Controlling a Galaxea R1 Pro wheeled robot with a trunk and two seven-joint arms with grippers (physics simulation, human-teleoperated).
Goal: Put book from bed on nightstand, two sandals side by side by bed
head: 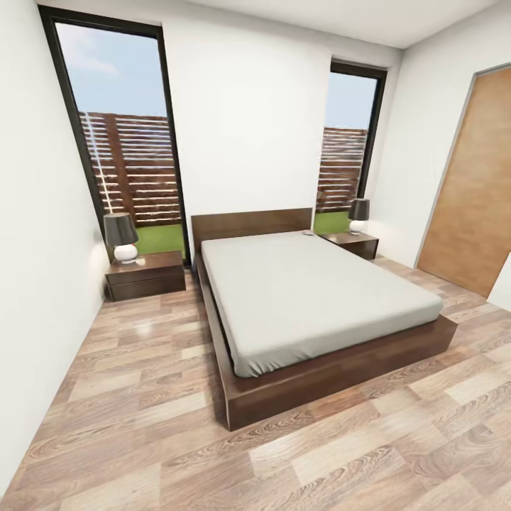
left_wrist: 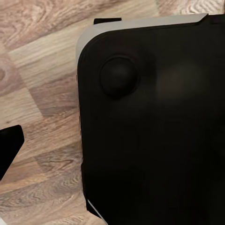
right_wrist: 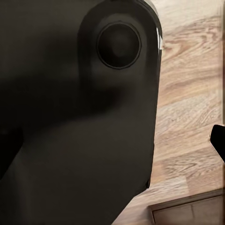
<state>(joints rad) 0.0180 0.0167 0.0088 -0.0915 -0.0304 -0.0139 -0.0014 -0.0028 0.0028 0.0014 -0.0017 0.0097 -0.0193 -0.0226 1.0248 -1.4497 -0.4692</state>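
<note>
We list the bed (head: pixel 312 298) as our landmark: a low platform of dark brown wood with a plain flat headboard and a bare, smooth light-grey mattress with rounded corners.

Nightstand, left of the bed (head: pixel 145 274): a boxy dark-brown wooden stand just beside the headboard, bearing a lamp (head: pixel 122 238) with a dark tapered shade on a rounded white base.

Nightstand, right of the bed (head: pixel 351 244): same dark wood and box shape, bearing a like lamp (head: pixel 359 215). A small pale object (head: pixel 309 232) lies on the bed, at the mattress's far right corner by the headboard; we cannot tell whether it is the book.

Floor (head: pixel 142 426): light-brown wood planks with marked grain and a soft sheen, around the bed on the three near sides.

Windows (head: pixel 124 142): two tall black-framed panes behind the headboard, one on each side, showing a slatted wooden fence and grass.

Door (head: pixel 472 191): light wood, flat, in the wall right of the bed.

Sandals: we find none around the bed.

Wrist views: a smooth black rounded housing (left_wrist: pixel 154 126) with a circular boss over plank floor; a dark finger tip (left_wrist: pixel 9 145) shows at an edge. We cannot tell how either gripper's fingers stand.
</note>
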